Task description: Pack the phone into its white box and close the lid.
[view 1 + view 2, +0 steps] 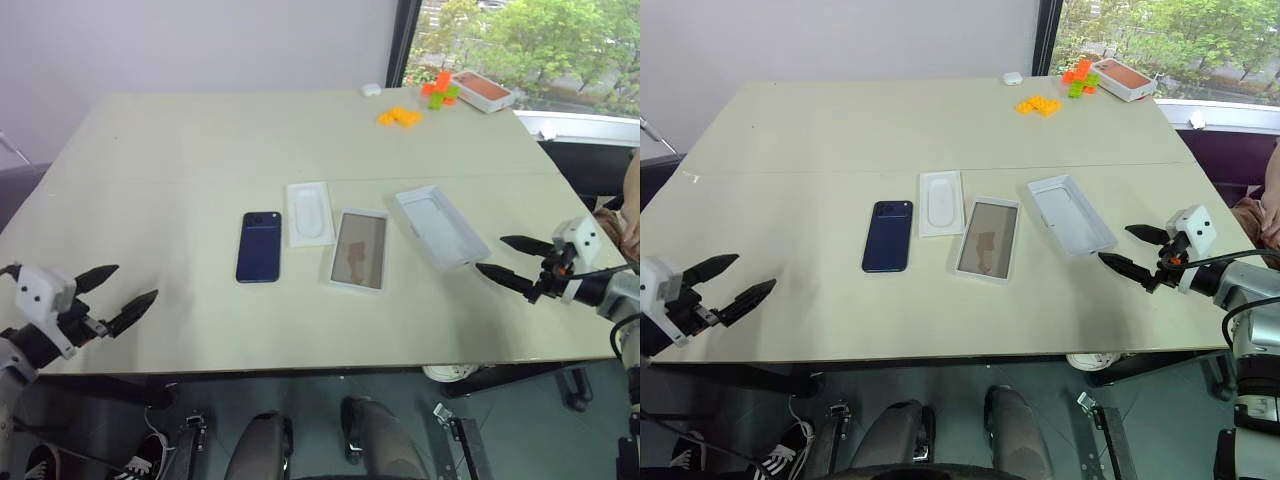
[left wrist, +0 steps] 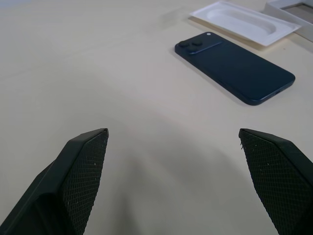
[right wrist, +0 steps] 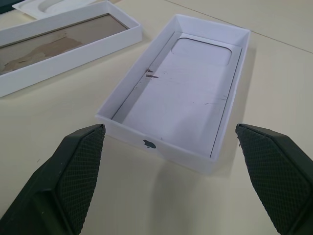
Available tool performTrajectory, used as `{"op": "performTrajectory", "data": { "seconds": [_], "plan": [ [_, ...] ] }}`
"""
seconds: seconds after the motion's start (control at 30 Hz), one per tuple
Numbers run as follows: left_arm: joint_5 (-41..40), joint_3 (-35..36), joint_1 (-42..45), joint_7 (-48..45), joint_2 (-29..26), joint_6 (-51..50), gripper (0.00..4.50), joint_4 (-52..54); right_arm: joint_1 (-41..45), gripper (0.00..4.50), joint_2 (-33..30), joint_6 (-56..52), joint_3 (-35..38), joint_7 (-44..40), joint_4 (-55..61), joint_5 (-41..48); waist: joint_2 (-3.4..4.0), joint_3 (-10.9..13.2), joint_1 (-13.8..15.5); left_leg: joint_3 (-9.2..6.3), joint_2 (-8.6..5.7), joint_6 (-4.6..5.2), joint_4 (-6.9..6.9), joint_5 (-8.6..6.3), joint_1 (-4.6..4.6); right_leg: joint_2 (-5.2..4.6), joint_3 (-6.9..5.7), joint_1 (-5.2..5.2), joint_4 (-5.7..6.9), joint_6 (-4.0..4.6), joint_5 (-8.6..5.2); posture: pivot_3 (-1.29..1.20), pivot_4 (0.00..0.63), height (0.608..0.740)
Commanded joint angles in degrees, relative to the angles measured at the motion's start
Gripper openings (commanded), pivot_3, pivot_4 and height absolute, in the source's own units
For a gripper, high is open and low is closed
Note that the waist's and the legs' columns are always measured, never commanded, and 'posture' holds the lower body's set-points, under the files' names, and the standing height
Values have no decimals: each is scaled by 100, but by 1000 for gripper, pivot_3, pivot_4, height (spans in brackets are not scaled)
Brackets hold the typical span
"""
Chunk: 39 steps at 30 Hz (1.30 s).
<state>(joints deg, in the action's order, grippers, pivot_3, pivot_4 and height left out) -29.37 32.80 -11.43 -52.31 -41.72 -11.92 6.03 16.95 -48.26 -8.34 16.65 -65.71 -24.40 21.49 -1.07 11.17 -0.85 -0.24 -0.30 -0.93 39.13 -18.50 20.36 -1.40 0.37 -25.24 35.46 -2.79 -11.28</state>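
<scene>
My left gripper (image 1: 112, 293) and right gripper (image 1: 512, 262) — both wide, empty — flank the phone (image 1: 259, 246), white box (image 1: 359, 251) and lid (image 1: 440, 227), laid apart for easy reach.

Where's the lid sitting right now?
In the left eye view the lid lies hollow side up on the table's right part, angled, just right of the white box and ahead of the open right end effector.

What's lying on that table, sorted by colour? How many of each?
Dark blue: 1, the phone
White: 4, the insert, the white box, the lid, a small white object
Orange-red: 1, a flat box
Piles of small blocks: 2, yellow-orange blocks, orange and green blocks
Total: 8
</scene>
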Motion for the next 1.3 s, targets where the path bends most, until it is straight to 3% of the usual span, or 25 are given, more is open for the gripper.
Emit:
{"op": "performTrajectory", "data": {
  "seconds": [0.03,0.83,1.07,1.3],
  "plan": [
    [-73,206,58,2,-64,137,4500,27,100,4472,-39,65,49,-4,87,37,0,0,-1,0,0,0,0,0,0,0,0,0,0,0,0,0,150,740],
    [-29,113,317,236,-61,48,4500,37,395,4472,-10,245,-111,-72,-296,-86,0,0,-5,2,0,0,0,0,-1,0,2,0,0,-3,7,0,150,740],
    [-256,-13,557,627,51,-521,4500,293,785,4472,9,313,-259,-95,-483,-143,0,0,-3,2,0,0,1,0,0,0,3,0,2,-9,13,0,150,740],
    [-905,-415,1626,1421,169,-2075,4500,419,1539,4472,334,-210,-744,175,360,-182,0,0,-14,1,0,-1,6,0,-3,2,4,-1,13,1,25,0,150,740]
  ]
}}
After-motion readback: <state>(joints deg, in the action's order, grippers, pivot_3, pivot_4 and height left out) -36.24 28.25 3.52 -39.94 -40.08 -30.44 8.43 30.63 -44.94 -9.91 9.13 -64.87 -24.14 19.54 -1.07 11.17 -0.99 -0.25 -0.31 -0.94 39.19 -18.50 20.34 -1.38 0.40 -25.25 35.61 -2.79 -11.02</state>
